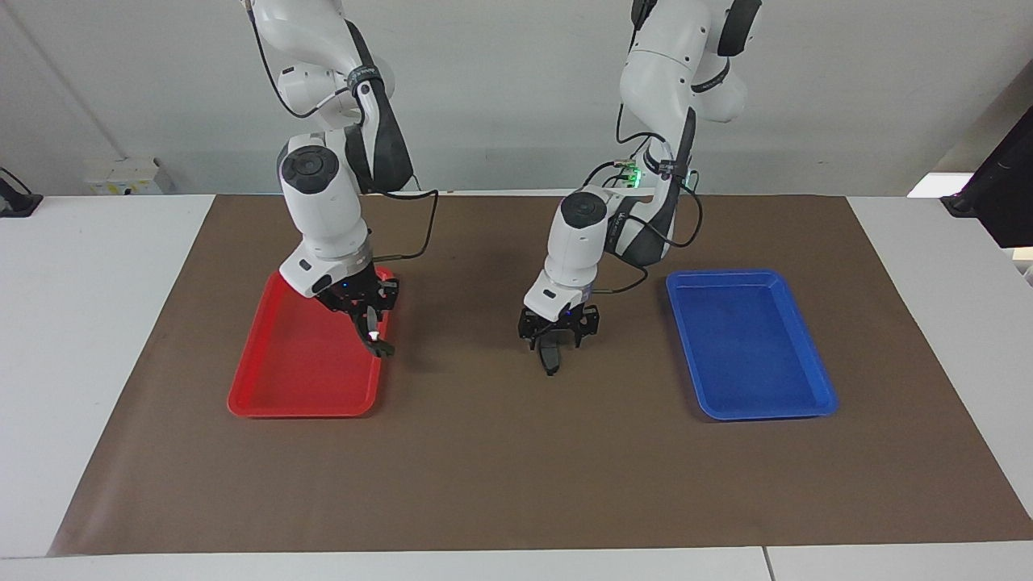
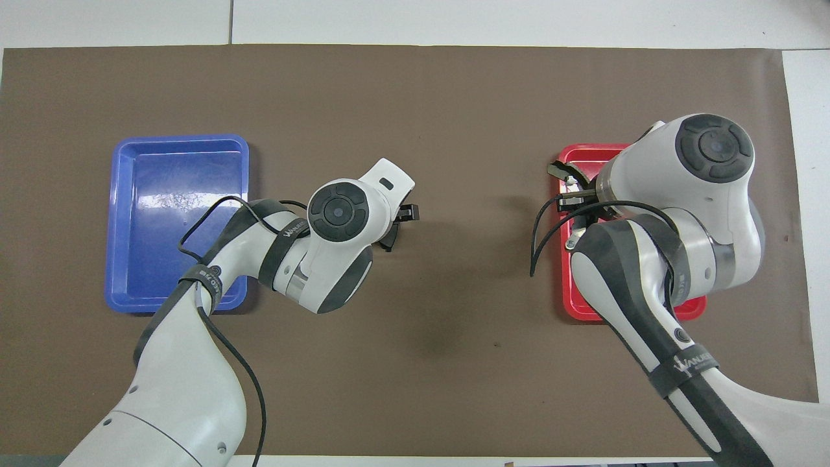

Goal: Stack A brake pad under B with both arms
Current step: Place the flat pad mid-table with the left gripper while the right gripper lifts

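Brown mat on tabletop [image 1: 500, 476], red tray [image 1: 274, 387], blue tray [image 1: 775, 403]. My left end effector [image 1: 550, 355] splayed wide over pad A [image 1: 549, 361] at mid-mat, apparently just set down. My right end effector [image 1: 371, 329] clamped on B [image 1: 376, 342], lifted over red tray edge. Left: carry B onto A.

Red tray [image 1: 274, 379], blue tray [image 1: 750, 347], brown mat [image 1: 516, 476], white arms, black claws.

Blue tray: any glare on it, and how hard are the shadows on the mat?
Overhead view: white glare streaks on the blue tray floor, and soft, blurred shadows on the brown mat. Facing view: the tray looks matte with no glare, and the shadows on the mat are just as diffuse.
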Motion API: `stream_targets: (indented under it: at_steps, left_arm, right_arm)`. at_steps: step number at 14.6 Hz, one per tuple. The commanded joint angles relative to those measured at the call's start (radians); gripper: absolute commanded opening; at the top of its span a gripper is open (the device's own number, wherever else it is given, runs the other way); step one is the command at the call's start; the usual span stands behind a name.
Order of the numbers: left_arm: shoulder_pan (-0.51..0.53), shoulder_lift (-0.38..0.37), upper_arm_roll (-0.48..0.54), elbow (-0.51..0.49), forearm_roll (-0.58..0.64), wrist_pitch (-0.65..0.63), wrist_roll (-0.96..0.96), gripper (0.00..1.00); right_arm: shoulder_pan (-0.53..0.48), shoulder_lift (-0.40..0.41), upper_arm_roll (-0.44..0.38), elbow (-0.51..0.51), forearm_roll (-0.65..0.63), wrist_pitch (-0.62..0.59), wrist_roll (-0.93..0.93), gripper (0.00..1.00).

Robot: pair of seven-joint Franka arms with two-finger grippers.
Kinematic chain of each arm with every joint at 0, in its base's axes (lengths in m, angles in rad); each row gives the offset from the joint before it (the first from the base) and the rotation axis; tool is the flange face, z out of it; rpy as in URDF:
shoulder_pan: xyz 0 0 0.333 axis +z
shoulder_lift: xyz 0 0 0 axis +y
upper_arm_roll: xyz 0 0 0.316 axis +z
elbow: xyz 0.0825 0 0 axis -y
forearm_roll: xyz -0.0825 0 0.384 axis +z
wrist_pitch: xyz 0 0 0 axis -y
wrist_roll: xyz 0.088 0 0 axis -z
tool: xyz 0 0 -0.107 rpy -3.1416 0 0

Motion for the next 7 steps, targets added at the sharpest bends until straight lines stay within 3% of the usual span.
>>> stream_targets:
  at_steps: [1,4,7]
  left_arm:
    - [0.081,-0.094,0.004,-0.010,0.001,-0.094,0.104,1.00]
    - [0.216,-0.163,0.004,0.001,-0.001,-0.198,0.366,1.00]
    - [0.339,-0.212,0.004,0.019,0.001,-0.288,0.564,1.00]
  right_arm:
    - [0.012,0.048,0.040,0.082,0.045,-0.035,0.085,0.00]
    - [0.089,0.094,0.040,0.137,0.050,-0.044,0.200,0.00]
    - [0.193,0.245,0.040,0.307,0.045,-0.062,0.323,0.00]
